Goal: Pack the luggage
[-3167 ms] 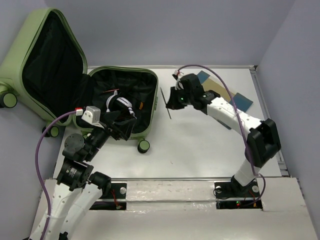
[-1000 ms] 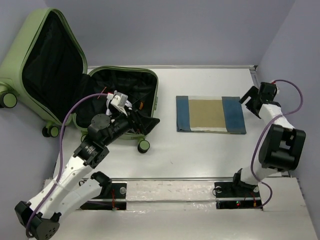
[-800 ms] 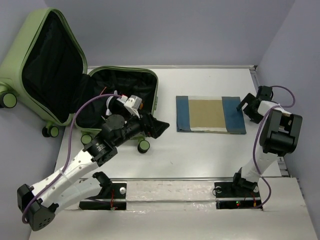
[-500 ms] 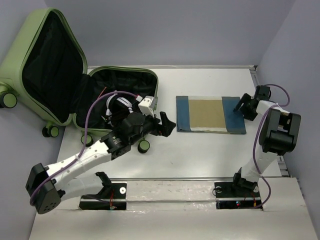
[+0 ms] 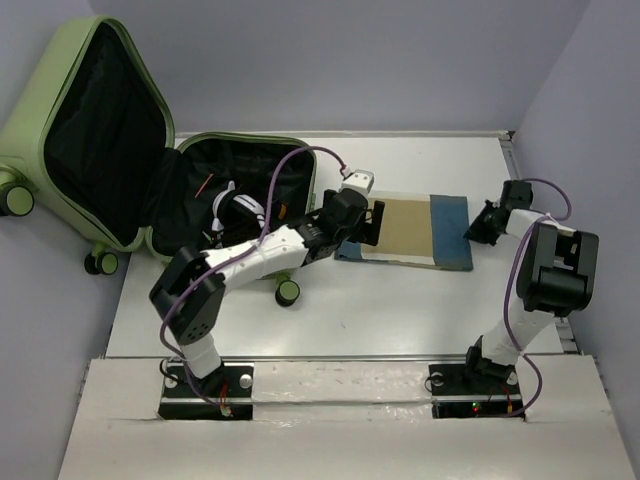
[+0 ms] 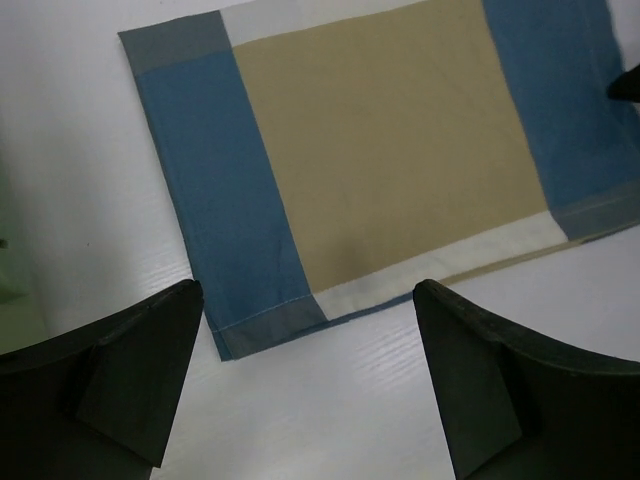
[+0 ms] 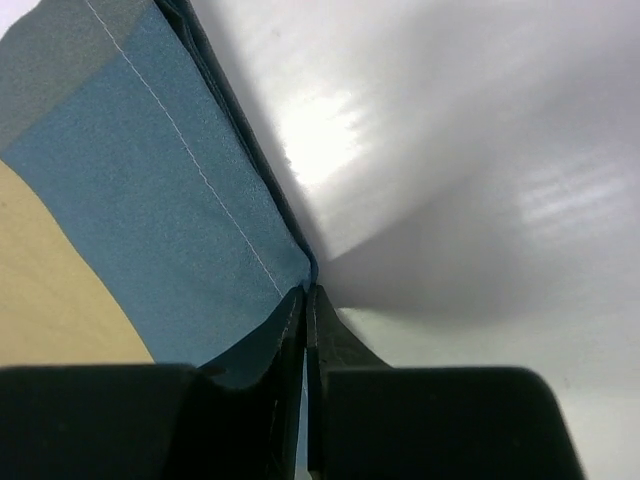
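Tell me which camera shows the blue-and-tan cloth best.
Left wrist: the cloth fills the frame, nearly whole. Top external shows it small, partly hidden by the left gripper; right wrist shows only part of it, its right edge in the right gripper.

Folded cloth (image 5: 415, 232): flat on table (image 5: 400, 310), stretched between the two grippers.
Below left gripper (image 5: 372, 222): cloth's left end, its near corner just ahead of the spread fingers (clearest in the wrist view).
At right gripper (image 5: 476, 228): cloth's right edge, caught between the fingertips.
Left of left gripper: luggage (image 5: 35, 100), base on table, lid raised behind it and farther left.
In base, left of left gripper: bundled item (image 5: 240, 210).
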Available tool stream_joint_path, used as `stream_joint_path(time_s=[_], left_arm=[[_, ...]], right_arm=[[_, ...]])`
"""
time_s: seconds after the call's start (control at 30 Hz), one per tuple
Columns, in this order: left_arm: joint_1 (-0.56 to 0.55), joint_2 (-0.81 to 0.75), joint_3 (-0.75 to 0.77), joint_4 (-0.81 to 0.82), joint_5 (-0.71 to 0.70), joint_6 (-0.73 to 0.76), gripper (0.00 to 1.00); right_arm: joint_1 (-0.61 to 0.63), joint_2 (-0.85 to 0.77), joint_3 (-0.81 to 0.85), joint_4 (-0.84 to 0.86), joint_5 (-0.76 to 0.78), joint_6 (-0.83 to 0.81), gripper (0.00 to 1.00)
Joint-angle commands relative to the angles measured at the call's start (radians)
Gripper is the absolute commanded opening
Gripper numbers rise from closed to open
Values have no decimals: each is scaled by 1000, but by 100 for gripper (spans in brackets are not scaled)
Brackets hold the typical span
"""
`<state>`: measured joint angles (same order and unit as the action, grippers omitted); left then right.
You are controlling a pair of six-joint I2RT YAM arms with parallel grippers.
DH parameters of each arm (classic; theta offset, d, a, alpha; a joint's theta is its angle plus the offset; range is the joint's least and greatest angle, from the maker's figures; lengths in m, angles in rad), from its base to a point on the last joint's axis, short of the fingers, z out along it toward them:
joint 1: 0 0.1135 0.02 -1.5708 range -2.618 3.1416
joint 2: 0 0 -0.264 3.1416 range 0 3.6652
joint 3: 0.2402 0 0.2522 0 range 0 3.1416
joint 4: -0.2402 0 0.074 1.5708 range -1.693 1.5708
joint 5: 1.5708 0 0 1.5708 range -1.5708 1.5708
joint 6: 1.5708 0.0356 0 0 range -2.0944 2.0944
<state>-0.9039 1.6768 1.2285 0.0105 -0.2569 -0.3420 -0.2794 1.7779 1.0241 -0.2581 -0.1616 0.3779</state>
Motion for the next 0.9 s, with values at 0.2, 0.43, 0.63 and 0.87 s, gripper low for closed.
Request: stream_joint_path(time_s=[0.2,0.43,0.63,0.87], left_arm=[[-13,265,268,-147,-191,46,99],[6,412,399,-188,-176,37,98],[54,550,532,-237,-143,37,94],[117,642,626,-251,-38,43,88]], right_arm=[[9,-316,-202,-43,292,69,7],[9,-380,-252,-9,243,79,7],[9,-388,-294,37,192,87,7],[9,-393,-311,63,169,92,7]])
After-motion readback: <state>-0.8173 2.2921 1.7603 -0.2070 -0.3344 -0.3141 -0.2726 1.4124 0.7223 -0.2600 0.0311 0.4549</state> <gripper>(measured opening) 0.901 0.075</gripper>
